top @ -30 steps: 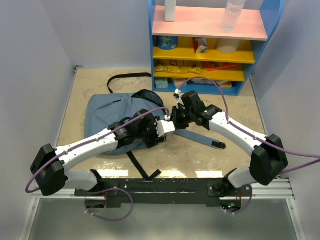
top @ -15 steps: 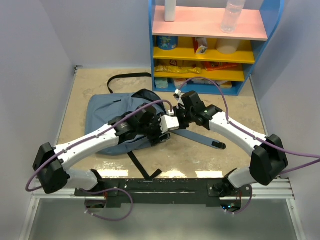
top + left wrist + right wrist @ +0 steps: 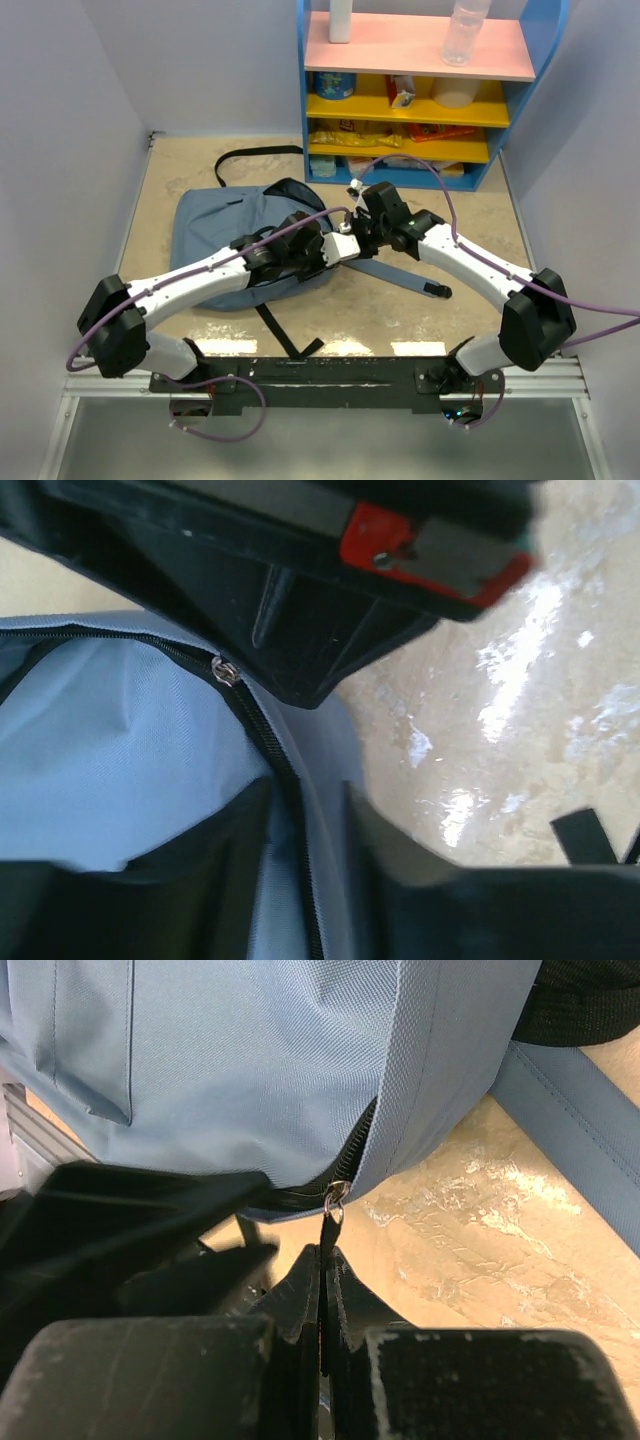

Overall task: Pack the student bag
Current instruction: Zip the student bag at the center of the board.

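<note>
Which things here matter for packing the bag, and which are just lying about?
In the job: student bag; its zip pull, pinched by the right gripper; left gripper at the bag's zip edge.
Lying about: shelf unit; clear bottle; white bottle; packets.

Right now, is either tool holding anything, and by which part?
The right tool pinches the student bag by its zipper pull. The left tool straddles its zipper edge; hold unclear.

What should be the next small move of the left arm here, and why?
Probably close the left gripper firmly on the edge of the student bag. Its fingers straddle the fabric beside the zip, grip unclear, while the right gripper is shut on the zipper pull; the soft bag would likely drag along unless held.
</note>
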### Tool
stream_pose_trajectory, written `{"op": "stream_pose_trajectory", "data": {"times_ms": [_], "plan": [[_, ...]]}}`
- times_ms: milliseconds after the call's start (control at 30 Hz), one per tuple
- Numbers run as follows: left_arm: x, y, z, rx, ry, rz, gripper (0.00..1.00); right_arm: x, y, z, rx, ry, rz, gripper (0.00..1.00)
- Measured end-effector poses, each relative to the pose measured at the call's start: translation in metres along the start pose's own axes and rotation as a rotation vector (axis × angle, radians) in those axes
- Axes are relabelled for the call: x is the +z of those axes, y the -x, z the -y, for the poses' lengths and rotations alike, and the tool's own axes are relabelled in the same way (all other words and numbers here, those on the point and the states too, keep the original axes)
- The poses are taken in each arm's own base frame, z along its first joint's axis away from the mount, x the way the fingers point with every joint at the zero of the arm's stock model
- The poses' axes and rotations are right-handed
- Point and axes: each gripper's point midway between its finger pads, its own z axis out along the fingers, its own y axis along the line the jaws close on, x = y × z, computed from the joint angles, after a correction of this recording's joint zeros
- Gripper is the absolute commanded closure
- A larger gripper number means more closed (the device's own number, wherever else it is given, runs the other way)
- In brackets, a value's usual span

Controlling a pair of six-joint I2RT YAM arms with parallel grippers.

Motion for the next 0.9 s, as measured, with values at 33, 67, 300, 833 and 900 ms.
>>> {"op": "stream_pose_trajectory", "data": {"times_ms": [33,67,300,833,900], "plan": [[0.004,-0.004,0.000,0.002,0.002,-0.016,0.69,0.000,0.000,0.000,0.000,-0.001,-0.001,1.00],[0.007,-0.006,-0.001,0.004,0.006,-0.025,0.70,0.000,-0.001,0.000,0.001,-0.002,-0.003,1.00],[0.014,-0.009,-0.006,0.011,0.032,-0.034,0.67,-0.001,-0.001,0.000,0.002,-0.003,-0.005,1.00],[0.001,-0.004,-0.024,0.037,0.164,-0.026,0.42,-0.002,0.003,-0.002,-0.001,0.001,0.002,1.00],[-0.005,-0.002,-0.028,0.043,0.198,-0.018,0.42,-0.002,0.003,-0.002,-0.001,0.001,0.002,1.00]]}}
